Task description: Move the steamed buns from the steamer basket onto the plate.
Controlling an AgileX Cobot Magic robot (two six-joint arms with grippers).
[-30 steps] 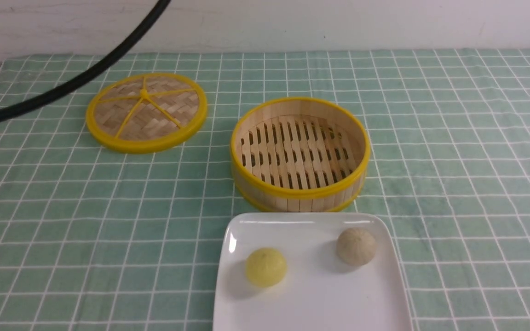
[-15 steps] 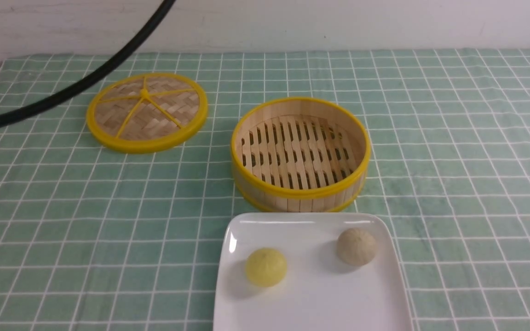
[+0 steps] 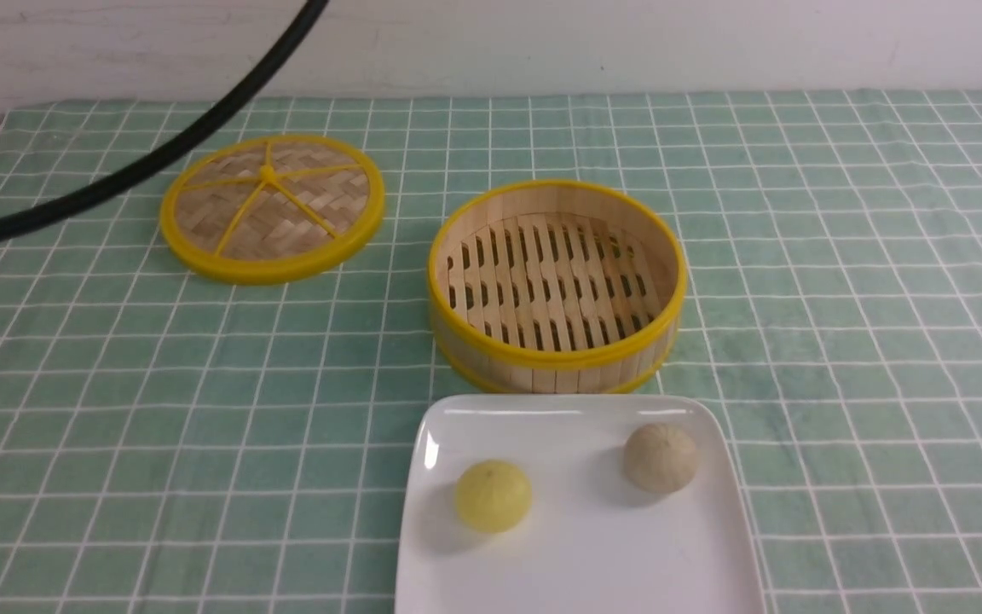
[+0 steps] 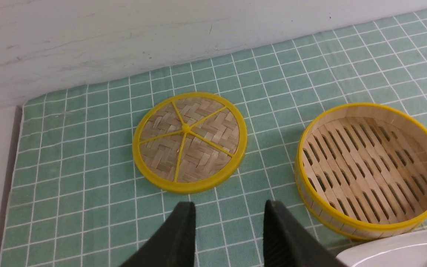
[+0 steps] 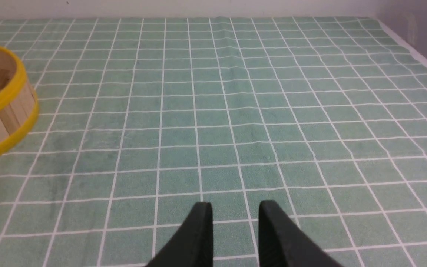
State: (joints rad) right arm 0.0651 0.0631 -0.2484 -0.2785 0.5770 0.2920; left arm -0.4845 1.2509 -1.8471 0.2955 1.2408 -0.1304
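Two buns, both sitting on the plate [image 3: 585,563]: yellow bun [image 3: 493,495] lying toward the plate's left edge, beige bun [image 3: 660,458] resting near its far right corner. They're standing apart, not touching. Plate is lying at the table's near edge, just in front of the basket [image 3: 555,356].

Handling, my read: buns are probably light and soft, denting easily if squeezed hard. Skin may be a bit tacky or slick, can't tell. If one needs regripping, go for opposite sides at the widest part, low on the dome, light closure. Pinching the crown would likely slip or mark it. Plate looks glossy and stiff, so a side push could send a bun sliding.

Count: two buns, one plate, one basket, one lid [image 3: 272,209]. Basket is standing open, slatted floor bare. Lid is lying flat toward the table's far left corner, apart from the basket.

Left end effector [image 4: 229,209]: fingers standing apart, holding nothing. Right end effector [image 5: 235,209]: fingers also showing a gap, narrower, gripping nothing.

Transfer is looking complete to me; nothing is calling for another pick.
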